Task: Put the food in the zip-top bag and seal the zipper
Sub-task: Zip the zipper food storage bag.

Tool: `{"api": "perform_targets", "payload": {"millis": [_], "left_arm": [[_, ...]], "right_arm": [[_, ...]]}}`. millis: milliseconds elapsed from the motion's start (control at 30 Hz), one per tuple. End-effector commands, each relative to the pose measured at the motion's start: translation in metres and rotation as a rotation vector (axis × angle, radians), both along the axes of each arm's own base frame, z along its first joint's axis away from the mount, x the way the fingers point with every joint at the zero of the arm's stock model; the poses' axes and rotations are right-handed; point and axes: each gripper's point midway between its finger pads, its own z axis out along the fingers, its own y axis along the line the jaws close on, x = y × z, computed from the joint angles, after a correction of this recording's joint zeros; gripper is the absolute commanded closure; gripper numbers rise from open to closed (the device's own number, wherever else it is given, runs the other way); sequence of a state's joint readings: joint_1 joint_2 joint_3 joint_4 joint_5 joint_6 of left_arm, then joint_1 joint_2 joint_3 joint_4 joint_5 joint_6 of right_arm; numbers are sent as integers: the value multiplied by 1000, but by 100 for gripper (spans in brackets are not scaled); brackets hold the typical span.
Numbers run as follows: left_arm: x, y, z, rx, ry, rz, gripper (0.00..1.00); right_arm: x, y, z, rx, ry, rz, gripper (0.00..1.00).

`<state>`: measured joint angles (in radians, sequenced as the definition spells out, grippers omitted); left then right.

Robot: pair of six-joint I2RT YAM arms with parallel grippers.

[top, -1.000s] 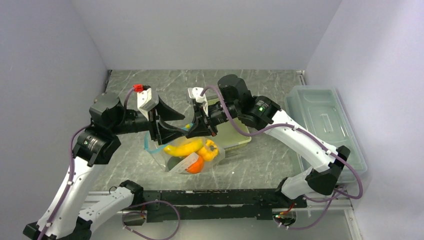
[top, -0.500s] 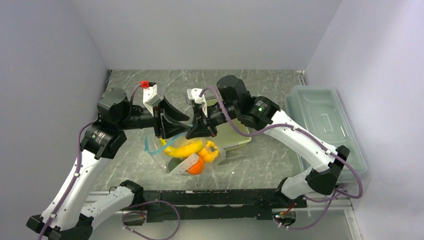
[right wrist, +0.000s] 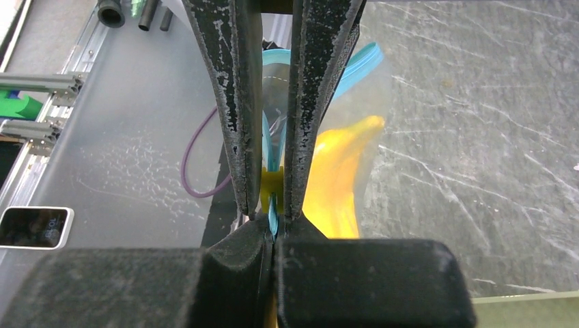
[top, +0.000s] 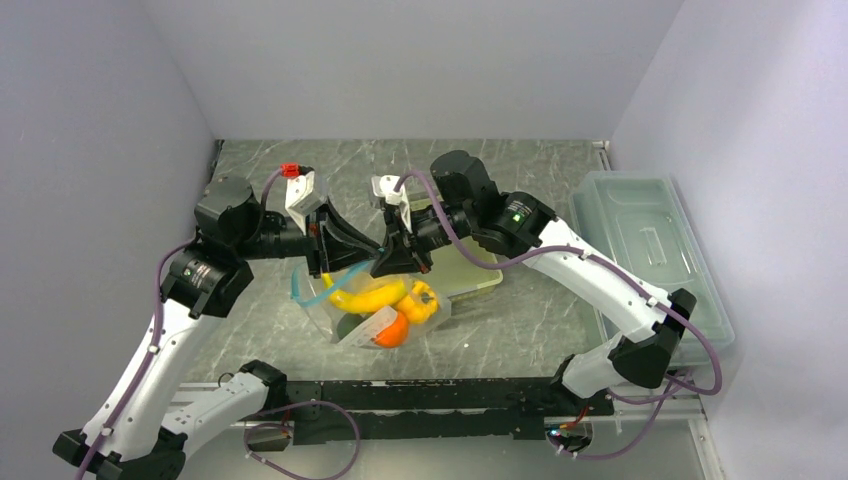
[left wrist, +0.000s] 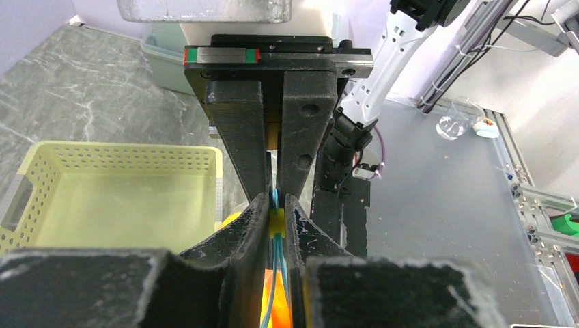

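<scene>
The clear zip-top bag hangs between my two grippers above the table. The food is inside it: yellow bananas, a yellow-orange pepper, an orange-red round one and a dark green ball. My right gripper is shut on the light-blue zipper at the bag's mouth. My left gripper faces it tip to tip, its jaws pressed onto the zipper and a small yellow tab. The rest of the zipper droops to the left.
The pale yellow-green perforated basket lies on the table behind the bag, under the right arm. A large clear lidded box stands along the right wall. The black frame rail runs along the near edge.
My left gripper has narrowed its jaws onto the zipper. The right gripper has kept its grip and barely moved.
</scene>
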<state>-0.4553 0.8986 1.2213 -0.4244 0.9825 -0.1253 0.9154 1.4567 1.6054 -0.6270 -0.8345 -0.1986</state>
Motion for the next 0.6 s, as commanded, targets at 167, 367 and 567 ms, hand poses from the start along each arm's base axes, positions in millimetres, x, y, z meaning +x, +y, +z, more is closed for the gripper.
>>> {"api": "perform_targets", "payload": {"millis": [167,367,567], "left_arm": [[-9,-1,-3,4,-4,-52,77],[-7,1,-6,15,-7,-32,72],[-5,1,-4,15,-15,-29,78]], "right_arm": [[5,8,44,125,-74,-16,100],[6,8,45,125,-78,-18,100],[6,8,46,126,-78,-19,100]]}}
